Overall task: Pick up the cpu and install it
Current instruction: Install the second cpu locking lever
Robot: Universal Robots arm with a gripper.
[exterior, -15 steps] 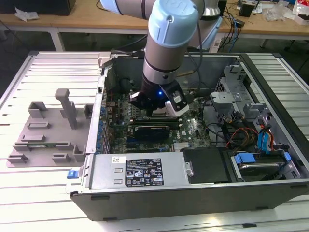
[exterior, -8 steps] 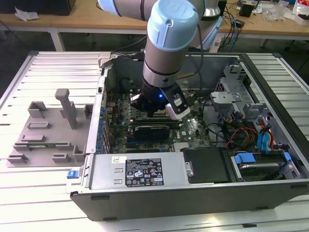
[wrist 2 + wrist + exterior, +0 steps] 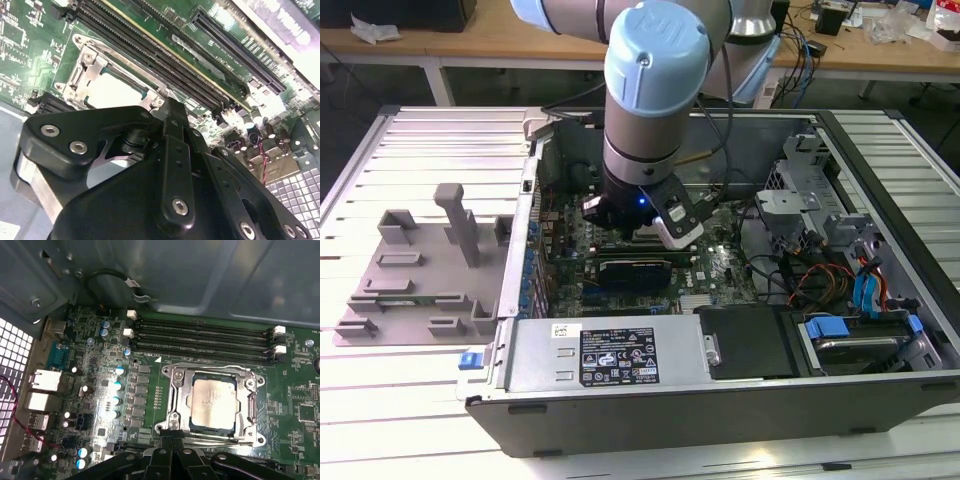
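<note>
The cpu (image 3: 212, 402) is a flat square chip with a silvery top plate, lying inside the metal-framed socket (image 3: 172, 375) on the green motherboard (image 3: 100, 390). In the second wrist view the cpu (image 3: 117, 90) appears pale and bright, just beyond the black finger linkages. My gripper (image 3: 172, 440) hovers beside the socket's edge, fingertips together and holding nothing. In the exterior view the gripper (image 3: 642, 232) hangs low inside the open computer case, over the motherboard.
Long black memory slots (image 3: 205, 335) run beside the socket. The case wall (image 3: 200, 275) rises behind them. A drive cage (image 3: 810, 190), loose cables (image 3: 820, 280) and a power supply (image 3: 610, 355) crowd the case. A grey fixture (image 3: 420, 270) lies at the exterior view's left.
</note>
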